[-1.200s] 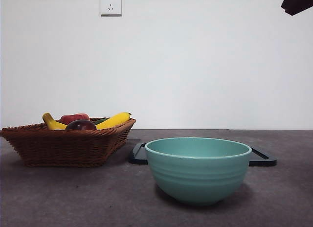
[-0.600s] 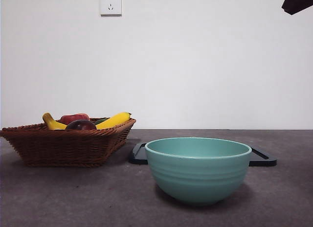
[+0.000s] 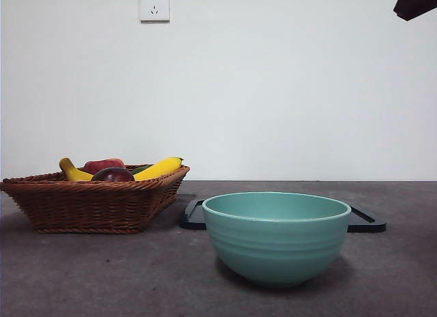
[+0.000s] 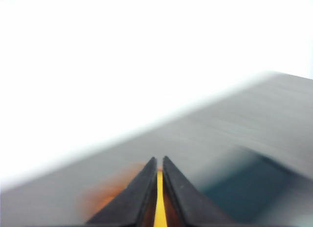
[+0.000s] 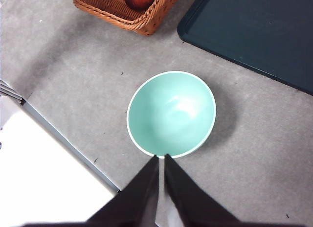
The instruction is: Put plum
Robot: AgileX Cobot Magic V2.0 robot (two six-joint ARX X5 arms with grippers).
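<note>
Plum (image 3: 113,174), dark maroon and glossy, lies in the wicker basket (image 3: 89,206) at the left of the front view, between a yellow banana (image 3: 72,171) at its left and a second yellow fruit (image 3: 158,168) at its right, with a red apple (image 3: 104,164) just behind it. At lower centre of that view stands a teal bowl (image 3: 276,236), with nothing in it; a dark tray (image 3: 367,220) lies flat behind it, reaching toward the basket. A white wall socket (image 3: 154,5) sits at the upper left. The right gripper (image 5: 161,158) hangs high off to the right of the bowl, its jaws pressed almost together with only a thin slit between them, holding nothing; one arm shows as a dark tip at the front view's upper right corner. The left gripper (image 4: 159,161), seen in a blurred wrist picture, has its jaws likewise nearly closed on nothing, above the grey table (image 3: 136,276).
</note>
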